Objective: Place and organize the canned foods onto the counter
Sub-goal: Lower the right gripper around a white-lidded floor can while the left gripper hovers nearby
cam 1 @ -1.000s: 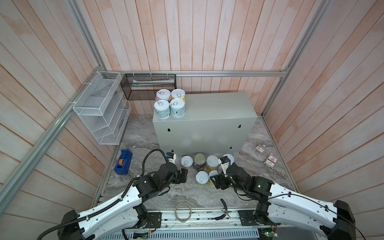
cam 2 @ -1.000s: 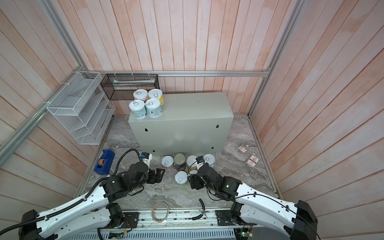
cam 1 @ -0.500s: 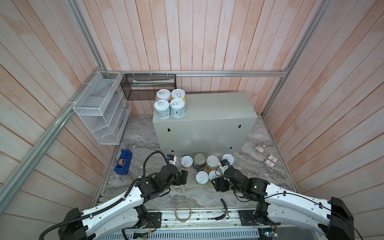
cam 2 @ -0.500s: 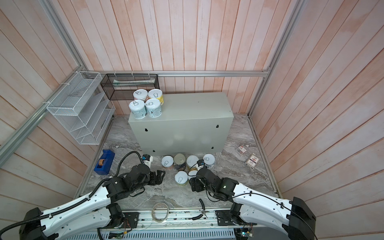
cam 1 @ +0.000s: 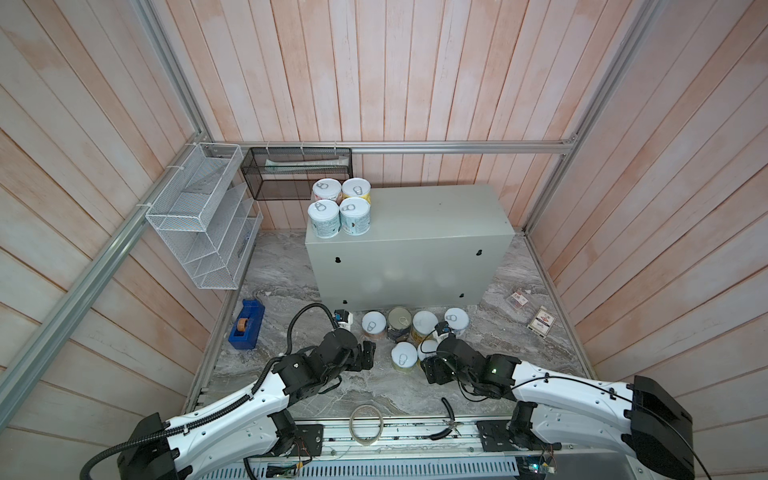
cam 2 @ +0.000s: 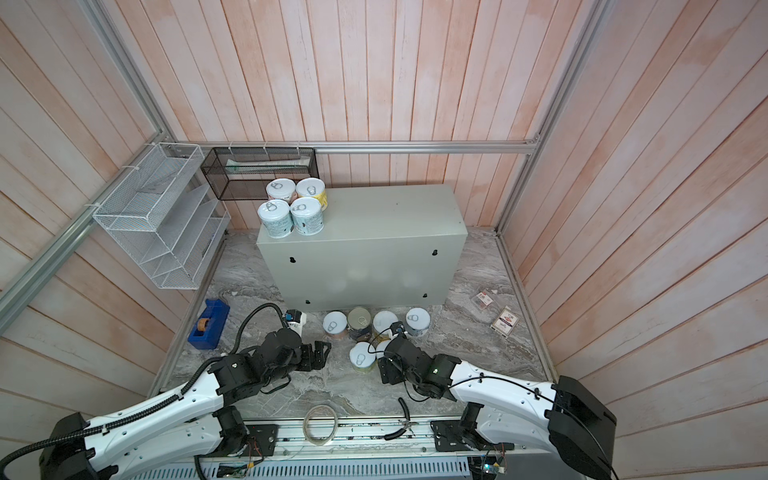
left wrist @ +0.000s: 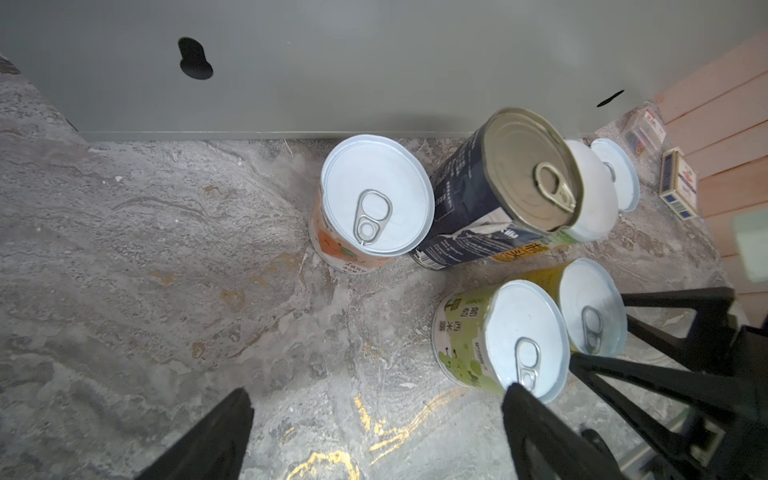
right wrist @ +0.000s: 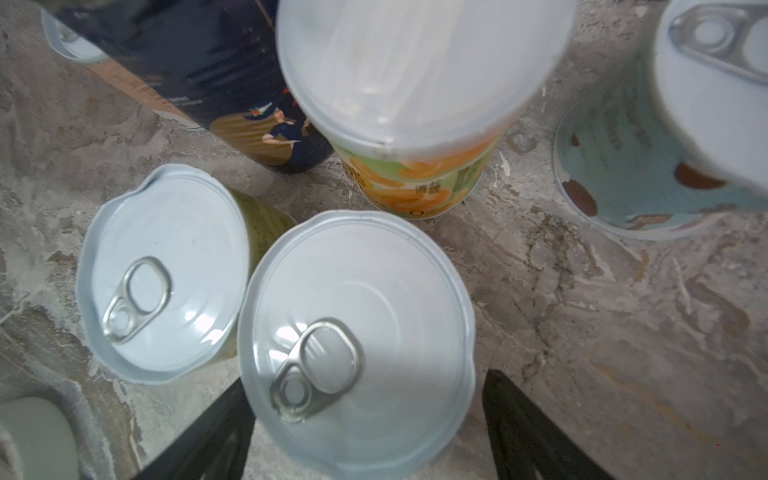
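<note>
Grey-green metal, flat-topped: the counter (cam 1: 415, 220) stands at the back of the marble floor (cam 1: 291, 286). At its left end four cans (cam 1: 340, 206) sit in a tight square, lids up.

Six others stand on the floor in front of it. Along the counter's foot, in a row: orange-label can (left wrist: 374, 199), tall navy can (left wrist: 528, 166), white-lidded can (right wrist: 415, 70), teal can (right wrist: 623, 166). Nearer to me, close side by side: green-label can (cam 1: 403, 356) and yellow-label can (right wrist: 357, 345).

Left arm (cam 1: 249, 399): reaches in low from the near-left corner, forearm almost flat over the floor, wrist tilted about halfway down toward the floor beside the green-label can. Left jaws wide; between my fingers (left wrist: 208, 436) there is only bare marble. In both top views a sliver of floor shows between the fingertips and that can, so near it but apart.

Right arm (cam 1: 561, 380): comes in low from the near-right, forearm angled across the floor toward the middle, wrist tipped down over the cans. Right jaws spread around the yellow-label can, one finger (right wrist: 523, 424) on each side and the pull-tab lid between them. A thin strip of floor shows between this finger and the lid rim; the opposite finger runs under the rim. Whether either one presses the can's wall, I cannot tell. The can stands upright on the floor.
</note>
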Motion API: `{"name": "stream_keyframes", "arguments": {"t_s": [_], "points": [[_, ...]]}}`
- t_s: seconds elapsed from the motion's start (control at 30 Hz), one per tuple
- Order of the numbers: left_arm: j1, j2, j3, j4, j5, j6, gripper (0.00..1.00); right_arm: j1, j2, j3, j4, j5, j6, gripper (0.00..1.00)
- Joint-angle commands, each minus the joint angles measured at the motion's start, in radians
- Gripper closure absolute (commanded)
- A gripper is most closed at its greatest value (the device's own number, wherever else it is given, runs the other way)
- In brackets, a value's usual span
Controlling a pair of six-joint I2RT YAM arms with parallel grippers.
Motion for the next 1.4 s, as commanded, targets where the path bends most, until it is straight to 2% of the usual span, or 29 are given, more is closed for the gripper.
{"name": "stream_keyframes", "arguments": {"t_s": [0.0, 0.43, 0.77, 0.87, 1.0, 1.17, 1.23, 1.27, 1.3, 1.33, 1.37], "points": [[-0.004, 0.005, -0.017, 0.017, -0.017, -0.013, 0.05, -0.02, 0.051, -0.003, 0.088, 0.046, -0.059, 0.16], [-0.004, 0.029, -0.02, 0.029, -0.025, -0.022, 0.05, -0.079, 0.156, -0.007, 0.228, 0.033, -0.114, 0.17], [-0.003, 0.048, -0.022, 0.037, -0.027, -0.016, 0.05, -0.086, 0.175, -0.057, 0.258, 0.006, -0.082, 0.18], [-0.003, 0.052, -0.029, 0.044, -0.021, -0.023, 0.05, -0.086, 0.189, -0.064, 0.266, 0.007, -0.067, 0.22], [-0.004, 0.045, -0.035, 0.042, -0.022, -0.029, 0.05, -0.086, 0.164, -0.075, 0.257, 0.022, -0.039, 0.41], [-0.003, 0.037, -0.038, 0.04, -0.032, -0.029, 0.05, -0.086, 0.094, -0.081, 0.22, 0.05, -0.025, 0.53], [-0.004, 0.039, -0.042, 0.046, -0.031, -0.03, 0.05, -0.086, 0.076, -0.085, 0.221, 0.051, -0.022, 0.64], [-0.003, 0.042, -0.043, 0.048, -0.031, -0.029, 0.05, -0.086, 0.074, -0.08, 0.209, 0.053, -0.021, 0.71], [-0.003, 0.045, -0.043, 0.05, -0.031, -0.03, 0.06, -0.086, 0.072, -0.069, 0.191, 0.054, -0.024, 0.95], [-0.003, 0.047, -0.043, 0.052, -0.031, -0.032, 0.05, -0.086, 0.075, -0.059, 0.174, 0.056, -0.025, 1.0], [-0.003, 0.047, -0.044, 0.054, -0.03, -0.032, 0.05, -0.086, 0.077, -0.051, 0.162, 0.054, -0.025, 1.0]]}}
